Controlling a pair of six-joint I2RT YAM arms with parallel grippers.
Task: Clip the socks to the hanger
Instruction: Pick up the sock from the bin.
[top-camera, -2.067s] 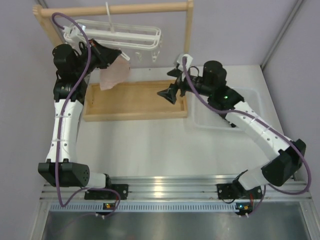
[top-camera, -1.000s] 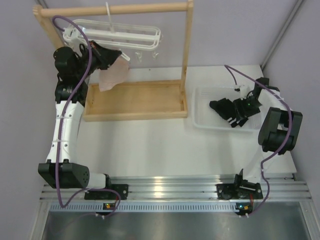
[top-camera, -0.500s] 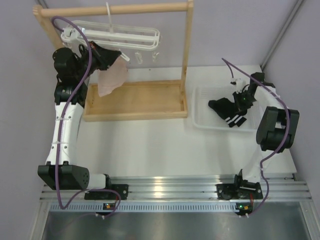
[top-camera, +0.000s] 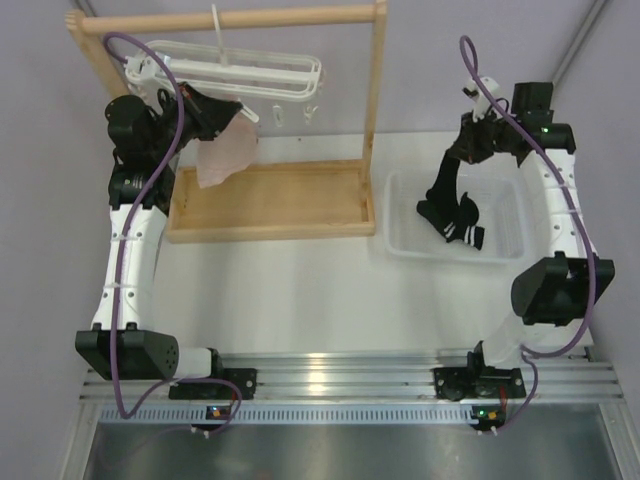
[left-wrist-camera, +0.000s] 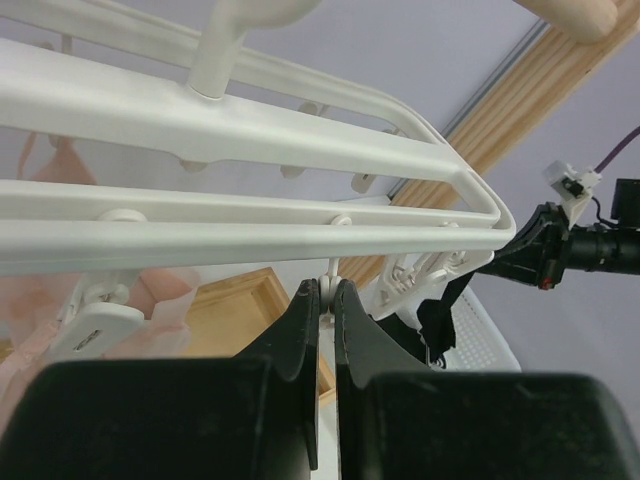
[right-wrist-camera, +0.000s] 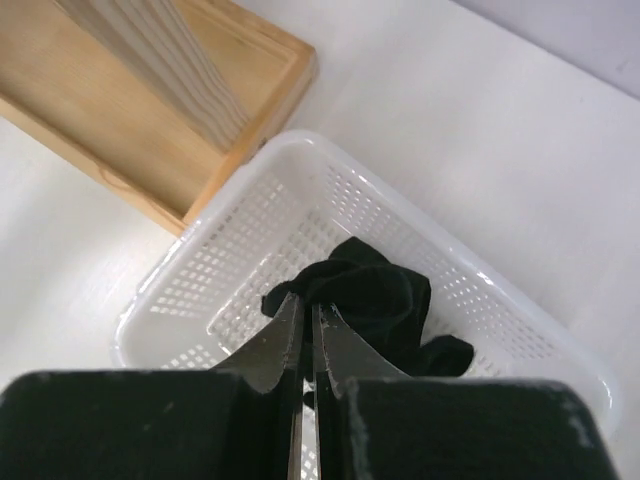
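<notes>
Only the right arm has moved since the earlier frame, rising from the basket (top-camera: 500, 256); the left has held its place. At far left, the left end effector (top-camera: 222, 112) is pinched narrow on a clip (left-wrist-camera: 329, 272) stem under the hanger (top-camera: 240, 72), likely steadying it for loading. Only its wrist view shows that pinch. Rightward, the right end effector (top-camera: 470, 140) is closed on one sock (top-camera: 443, 190), whose tail trails into the basket on the table (top-camera: 300, 290). The right wrist view confirms fabric between the fingers, as does the overhead view.
</notes>
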